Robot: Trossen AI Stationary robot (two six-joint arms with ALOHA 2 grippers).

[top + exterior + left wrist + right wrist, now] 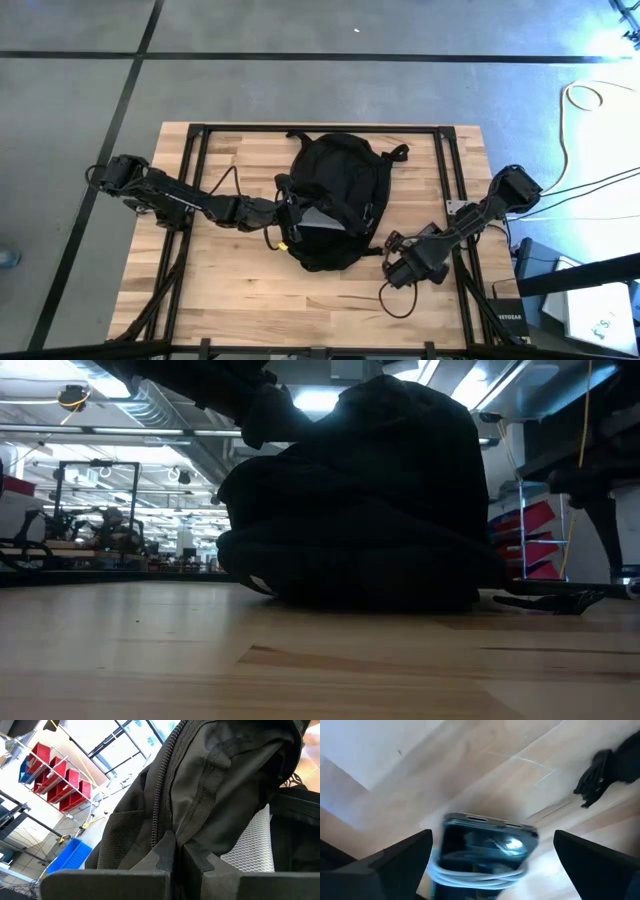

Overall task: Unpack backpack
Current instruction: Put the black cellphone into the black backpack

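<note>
The black backpack (335,200) lies at the middle of the wooden worktop (220,300), its long axis running from the far edge toward the near edge, with the left gripper (283,212) pressed to its left flank, fingers together and pinching the fabric beside the zipper (162,805). The right gripper (492,865) hangs just off the bag's near right corner, fingers spread wide over a dark device wrapped in white cable (482,855), which lies between them ungripped; the left arm looks nearer the bag's opening
</note>
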